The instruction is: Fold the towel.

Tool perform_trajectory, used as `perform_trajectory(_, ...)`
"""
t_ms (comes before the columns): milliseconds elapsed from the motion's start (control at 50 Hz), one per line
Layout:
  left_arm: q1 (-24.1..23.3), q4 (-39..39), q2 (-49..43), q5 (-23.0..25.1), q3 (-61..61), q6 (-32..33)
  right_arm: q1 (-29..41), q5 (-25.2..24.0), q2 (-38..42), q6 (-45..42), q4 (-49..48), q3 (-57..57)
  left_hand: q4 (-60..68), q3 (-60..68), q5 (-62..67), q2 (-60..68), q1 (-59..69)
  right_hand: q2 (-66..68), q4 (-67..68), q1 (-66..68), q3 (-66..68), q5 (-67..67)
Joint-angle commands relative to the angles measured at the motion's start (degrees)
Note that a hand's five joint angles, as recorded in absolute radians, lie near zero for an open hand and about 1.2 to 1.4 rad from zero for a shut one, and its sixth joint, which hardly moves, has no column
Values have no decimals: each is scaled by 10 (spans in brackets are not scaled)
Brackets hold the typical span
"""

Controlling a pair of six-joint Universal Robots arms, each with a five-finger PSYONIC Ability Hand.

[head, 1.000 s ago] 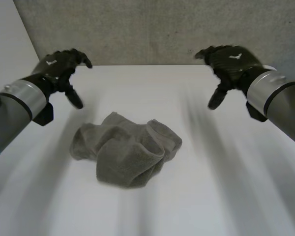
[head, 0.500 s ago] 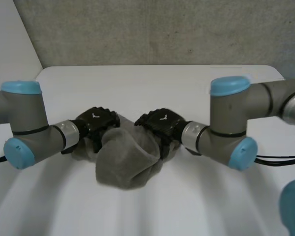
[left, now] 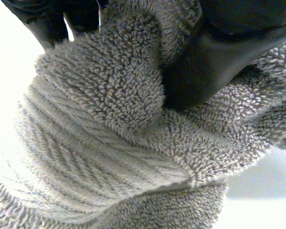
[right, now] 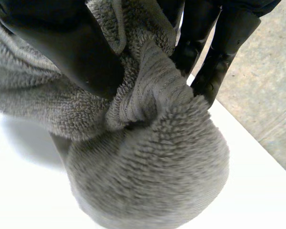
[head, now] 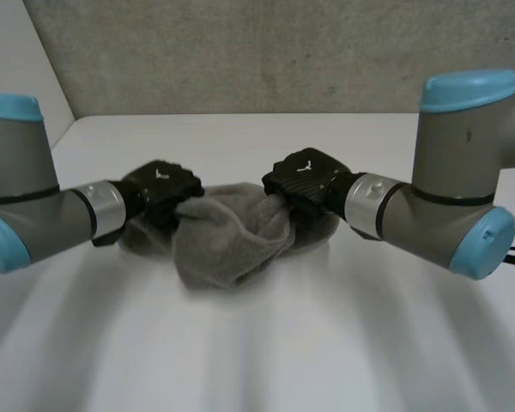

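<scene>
The towel, grey terry cloth, is crumpled into a bunch near the middle of the white table, with its bulk sagging between and below the two hands. Whether the lower part of the bunch rests on the table surface cannot be determined. The left hand is positioned at the upper left part of the bunch. In the left wrist view, a raised fold of the towel is pinched between the thumb of the left hand and its fingers. The right hand is positioned at the upper right part of the bunch. In the right wrist view, a ridge of the towel is clamped between the thumb of the right hand and its fingers, and the rest of the cloth hangs in a rounded mass below the palm, above the table. Both arms reach inward from the sides, the left arm and the right arm low over the table, and the hands are near each other but apart. A grey wall stands behind the far edge of the table.
</scene>
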Motion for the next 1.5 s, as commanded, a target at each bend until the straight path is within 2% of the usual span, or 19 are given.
perform_trajectory(20, -1, 42, -31, -7, 167, -17, -4, 36, 59, -78, -3, -181, 43, 249, 59, 234, 319, 67, 39, 41, 54, 49)
perform_trajectory(40, -1, 42, -32, -7, 168, -17, -4, 36, 59, -78, -3, -182, 43, 249, 59, 234, 319, 67, 39, 41, 54, 49)
perform_trajectory(80, -5, 88, -43, -42, 276, -71, -2, 139, 86, -69, -71, -351, 43, 249, 59, 234, 319, 67, 39, 41, 54, 49)
perform_trajectory(100, -5, 88, -43, -42, 277, -71, -2, 140, 86, -69, -72, -352, 43, 249, 59, 234, 319, 67, 39, 41, 54, 49)
perform_trajectory(140, -11, 157, -33, -91, 336, -159, -2, 259, 80, -32, -177, -415, 43, 249, 59, 234, 319, 67, 39, 41, 54, 49)
perform_trajectory(160, -11, 157, -32, -91, 336, -159, -2, 285, 59, 0, -222, -396, 43, 249, 59, 234, 319, 67, 39, 41, 54, 49)
perform_trajectory(220, -10, 251, 43, -140, 268, -287, -5, 251, 3, 54, -260, -282, 43, 249, 59, 234, 319, 67, 39, 41, 54, 49)
perform_trajectory(240, -10, 251, 43, -140, 267, -287, -5, 250, 3, 54, -260, -282, 43, 249, 59, 234, 319, 67, 39, 41, 54, 49)
perform_trajectory(280, -12, 306, 84, -136, 144, -332, -8, 155, -41, 68, -270, -134, 43, 249, 59, 234, 319, 67, 39, 41, 54, 49)
perform_trajectory(300, -12, 306, 84, -136, 143, -332, -8, 155, -41, 68, -270, -133, 43, 249, 59, 234, 319, 67, 39, 41, 54, 49)
perform_trajectory(340, -16, 367, 100, -118, 24, -332, -7, 86, -60, 56, -266, -20, -76, 130, -60, 115, 201, 66, 38, 40, 52, 48)
perform_trajectory(440, -18, 416, 95, -67, -106, -323, -8, 83, -75, 11, -267, 110, -109, 98, -92, 83, 168, -6, -35, -32, -20, -24)
perform_trajectory(520, -18, 417, 77, -34, -182, -290, -21, 90, -74, -30, -260, 178, -239, -33, -223, -48, 37, -67, -95, -93, -80, -85)
perform_trajectory(740, 34, 352, 49, -34, -238, -162, -53, 105, -57, -64, -203, 238, -253, -47, -237, -62, 23, -67, -95, -93, -80, -85)
perform_trajectory(880, 36, 306, 56, -32, -242, -147, -55, 105, -65, -66, -162, 249, -262, -56, -245, -71, 15, -74, -102, -99, -87, -91)
perform_trajectory(1040, 36, 276, 75, -31, -265, -147, -83, 101, -92, -62, -110, 272, -282, -76, -266, -91, -5, -314, -342, -340, -328, -332)
perform_trajectory(1160, 32, 272, 77, -31, -282, -146, -97, 104, -99, -55, -108, 291, -250, -44, -234, -59, 27, -321, -349, -347, -334, -339)
perform_trajectory(1320, 27, 268, 79, -31, -295, -146, -105, 106, -113, -53, -103, 306, -16, 190, 0, 175, 260, -304, -332, -330, -318, -322)
perform_trajectory(1500, 28, 263, 95, -31, -314, -146, -122, 100, -151, -53, -82, 318, -19, 187, -3, 172, 257, -292, -321, -318, -306, -310)
